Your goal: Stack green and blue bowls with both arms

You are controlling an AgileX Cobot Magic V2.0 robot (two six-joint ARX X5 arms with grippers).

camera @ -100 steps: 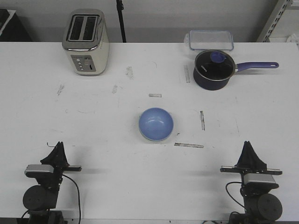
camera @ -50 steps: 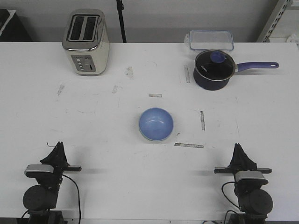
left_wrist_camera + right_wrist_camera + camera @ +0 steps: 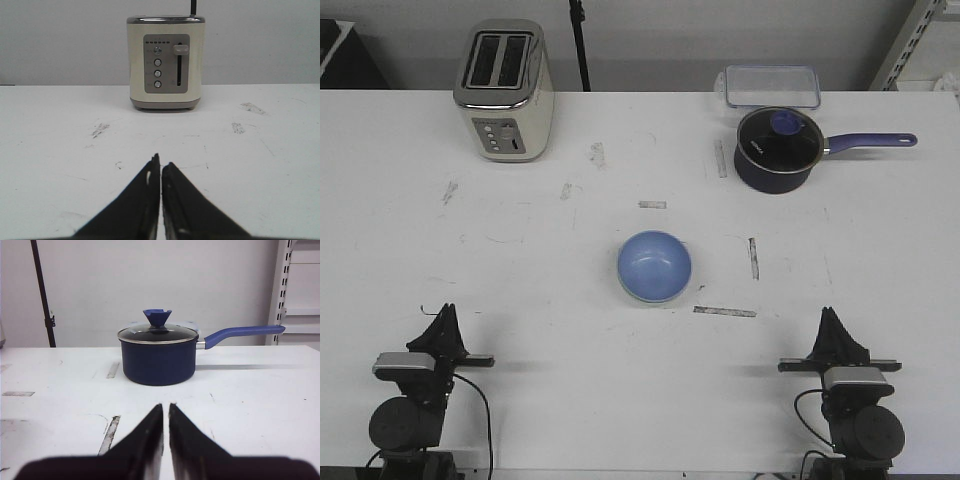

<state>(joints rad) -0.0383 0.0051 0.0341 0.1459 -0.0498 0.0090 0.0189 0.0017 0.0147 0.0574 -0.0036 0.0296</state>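
The blue bowl (image 3: 654, 265) sits upright in the middle of the table, open side up. A thin pale edge shows under its near rim; I cannot tell whether that is the green bowl, which shows nowhere else. My left gripper (image 3: 447, 309) rests at the near left edge of the table, shut and empty, pointing toward the toaster (image 3: 165, 62). Its tips (image 3: 160, 162) almost touch. My right gripper (image 3: 832, 312) rests at the near right edge, shut with nothing between its fingers (image 3: 166, 406). Both grippers are far from the bowl.
A cream toaster (image 3: 505, 90) stands at the far left. A dark blue saucepan (image 3: 778, 148) with a glass lid and long handle stands at the far right, straight ahead of the right gripper (image 3: 157, 357). Behind it lies a clear lidded container (image 3: 772, 85). Tape strips mark the table.
The right arm shifted a little to the left between one second and half a second ago, then stayed still. The left arm and the bowl have not moved.
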